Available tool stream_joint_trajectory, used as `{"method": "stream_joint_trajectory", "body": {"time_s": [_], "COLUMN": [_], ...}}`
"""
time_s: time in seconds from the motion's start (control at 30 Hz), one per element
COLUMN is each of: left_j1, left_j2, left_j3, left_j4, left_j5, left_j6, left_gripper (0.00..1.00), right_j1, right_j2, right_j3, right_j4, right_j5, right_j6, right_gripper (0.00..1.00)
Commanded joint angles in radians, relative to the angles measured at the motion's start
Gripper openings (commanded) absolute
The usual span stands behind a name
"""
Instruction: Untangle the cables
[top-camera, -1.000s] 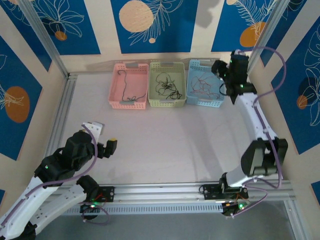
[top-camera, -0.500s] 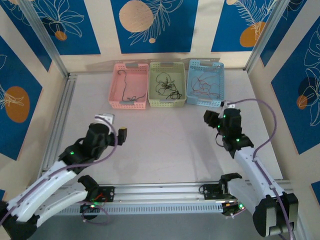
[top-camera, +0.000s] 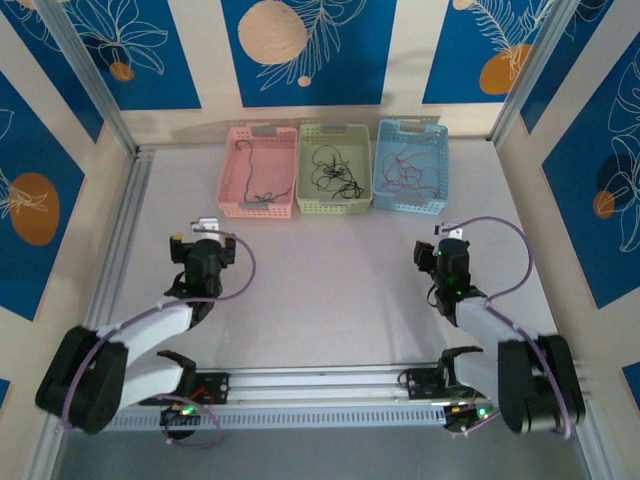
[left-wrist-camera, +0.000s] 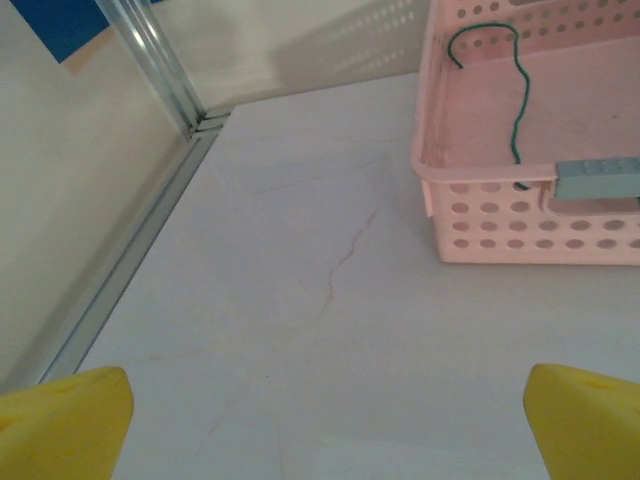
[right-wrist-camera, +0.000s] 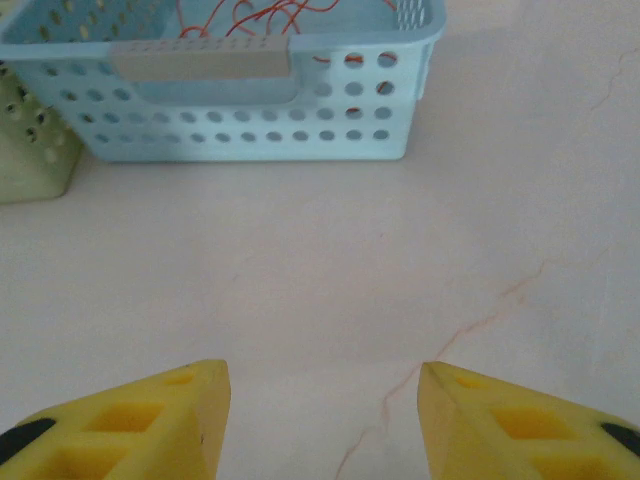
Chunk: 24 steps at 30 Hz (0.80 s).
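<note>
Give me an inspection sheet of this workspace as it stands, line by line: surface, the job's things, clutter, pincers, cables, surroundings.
Surface: pale table with faint reddish hairline marks.
Job's things: green wire in the pink basket; black tangle in the green basket; red wires in the blue basket. All three baskets stand at the far edge.
Clutter: nothing seen.
Pincers: left pincer open, empty, over bare table; right pincer open, empty, short of the blue basket.
Cables: lilac arm cables loop clear of the baskets.
Surroundings: blue patterned wall panels; aluminium rails along the table edges.
</note>
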<state>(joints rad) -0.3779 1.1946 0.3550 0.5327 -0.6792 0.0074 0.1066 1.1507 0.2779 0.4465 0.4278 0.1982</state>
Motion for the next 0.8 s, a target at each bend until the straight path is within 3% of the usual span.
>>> {"method": "stream_joint_trajectory", "body": {"time_s": [0.0,0.13,0.17,0.23,0.27,0.3,0.33,0.37,0.4,0.47,0.5,0.63,0.67,0.7,0.77], "left_j1": [0.073,0.166,0.188,0.203,0.225,0.238,0.238,0.243,0.261,0.276,0.277,0.277,0.277,0.277,0.277], "left_j2": [0.118,0.285,0.328,0.308,0.330,0.392,0.396,0.344,0.355,0.364,0.362,0.368,0.363,0.367,0.365], "left_j3": [-0.013,-0.052,-0.058,-0.048,-0.052,-0.054,-0.050,-0.011,0.008,0.015,0.018,0.012,0.012,0.010,0.010], "left_j4": [0.282,0.503,0.564,0.487,0.498,0.592,0.589,0.413,0.404,0.403,0.392,0.422,0.412,0.422,0.420], "left_j5": [0.059,0.213,0.262,0.342,0.403,0.452,0.500,0.530,0.563,0.570,0.570,0.568,0.569,0.569,0.568], "left_j6": [0.095,0.076,0.078,0.064,0.057,0.077,0.095,0.082,0.073,0.059,0.057,0.062,0.060,0.061,0.060], "left_gripper": [1.00,0.99,1.00,0.99,0.99,0.99,1.00,1.00,1.00,1.00,1.00,1.00,1.00,1.00,1.00], "right_j1": [-0.028,-0.092,-0.083,-0.090,-0.104,-0.096,-0.078,-0.093,-0.101,-0.090,-0.090,-0.088,-0.089,-0.084,-0.072], "right_j2": [0.114,0.293,0.259,0.298,0.338,0.398,0.381,0.358,0.390,0.363,0.381,0.371,0.371,0.374,0.372], "right_j3": [-0.007,0.004,0.027,0.018,0.040,0.063,0.112,0.134,0.101,0.130,0.113,0.122,0.118,0.116,0.115], "right_j4": [0.364,0.563,0.457,0.523,0.491,0.555,0.438,0.338,0.461,0.355,0.419,0.387,0.393,0.406,0.408], "right_j5": [0.012,-0.076,-0.091,-0.130,-0.182,-0.149,-0.149,-0.173,-0.204,-0.181,-0.181,-0.178,-0.179,-0.172,-0.155], "right_j6": [-0.016,-0.008,-0.020,-0.036,-0.030,-0.033,-0.053,-0.044,-0.044,-0.050,-0.055,-0.053,-0.056,-0.059,-0.069], "right_gripper": [0.53,0.51,0.50,0.49,0.49,0.50,0.51,0.54,0.54,0.55,0.56,0.56,0.64,0.98,0.99]}}
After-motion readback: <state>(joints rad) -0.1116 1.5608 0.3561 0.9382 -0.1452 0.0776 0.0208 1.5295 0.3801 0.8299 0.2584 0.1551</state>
